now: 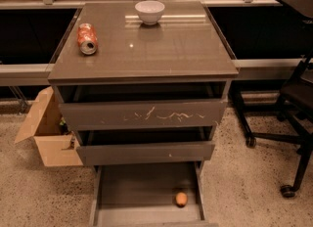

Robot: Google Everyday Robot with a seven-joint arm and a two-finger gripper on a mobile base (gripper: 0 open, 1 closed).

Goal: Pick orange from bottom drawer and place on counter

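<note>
Zero steps done: orange (181, 199) lies in open drawer (142, 187), front right; worktop (161, 50) has can (87, 38) and bowl (149, 11), no orange; tool out of view, can't tell its state

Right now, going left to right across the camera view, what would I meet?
cardboard box → crushed soda can → white bowl → orange, lying in the open bottom drawer → office chair. The pincer is not in view.

Grey-brown counter (166, 55), white bowl (149, 11), red-orange can (87, 38), orange fruit (181, 199)
</note>
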